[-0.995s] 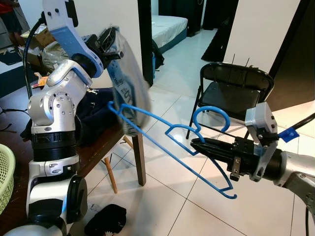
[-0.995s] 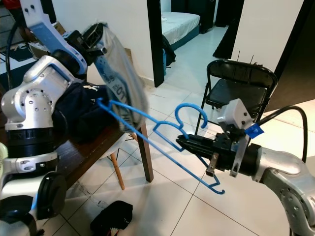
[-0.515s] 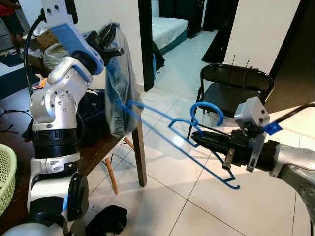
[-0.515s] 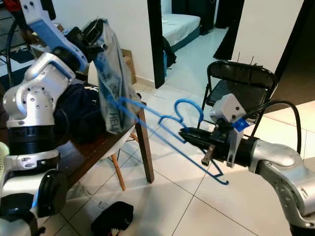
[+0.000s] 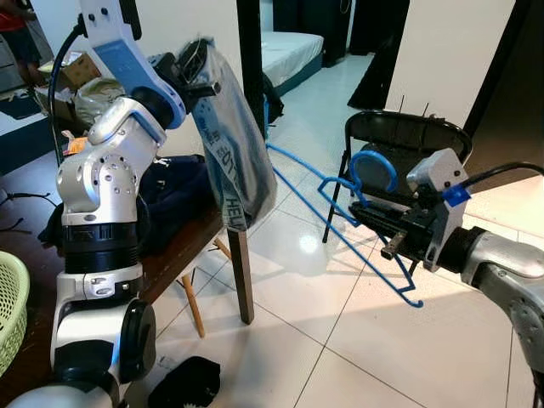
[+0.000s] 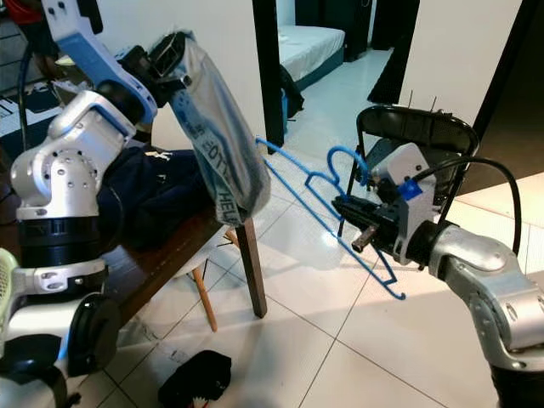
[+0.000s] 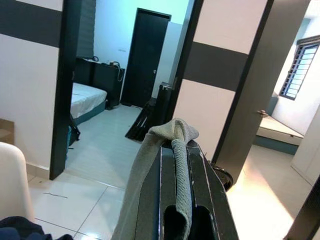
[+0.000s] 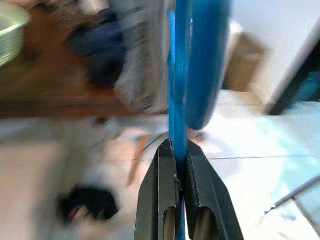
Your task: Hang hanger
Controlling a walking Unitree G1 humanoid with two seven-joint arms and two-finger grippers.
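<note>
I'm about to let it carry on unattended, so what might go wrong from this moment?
The left gripper pinches only a small fold of the grey garment, so it may slip free.

The right gripper clamps the blue hanger on a thin bar near its hook; the long frame could twist in the grip.

The hanger's hook is close to the black folding chair and may snag it.

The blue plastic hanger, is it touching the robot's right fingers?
Touching. In the right wrist view, the fingers clamp the blue plastic hanger with no gap.

Home: bed (image 5: 289, 47) beyond doorway, folding chair (image 5: 399, 157).
</note>
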